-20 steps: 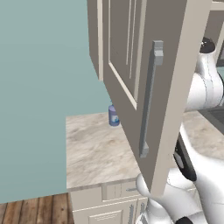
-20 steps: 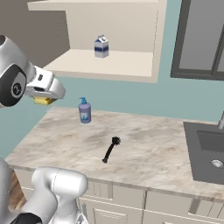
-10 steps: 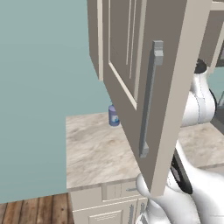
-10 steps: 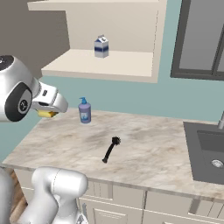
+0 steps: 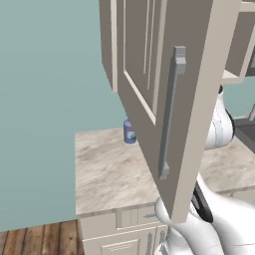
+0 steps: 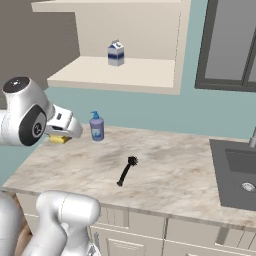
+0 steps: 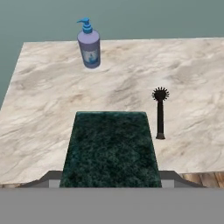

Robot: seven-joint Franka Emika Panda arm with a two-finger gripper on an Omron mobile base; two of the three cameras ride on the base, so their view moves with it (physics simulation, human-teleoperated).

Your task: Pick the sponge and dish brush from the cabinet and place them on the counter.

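My gripper (image 6: 59,136) is shut on the sponge (image 6: 60,140), yellow below with a dark green scrub face (image 7: 110,153) that lies large in the hand view. It hangs a little above the left end of the counter (image 6: 170,167), left of the soap bottle. The black dish brush (image 6: 126,170) lies flat on the counter's middle, bristle head toward the wall; in the hand view the brush (image 7: 160,111) lies just right of the sponge. The cabinet (image 6: 120,75) stands open above, its door (image 5: 164,99) swung out.
A blue soap bottle (image 6: 96,126) stands by the wall near the gripper. A milk carton (image 6: 116,53) sits on the cabinet shelf. A dark sink (image 6: 240,170) is set in the counter at the right, under a window (image 6: 235,45). Beige drawers (image 5: 134,219) run below.
The arm has come down and slightly right with the sponge, from shelf-edge height to just above the counter. The dish brush and bottle have not moved.
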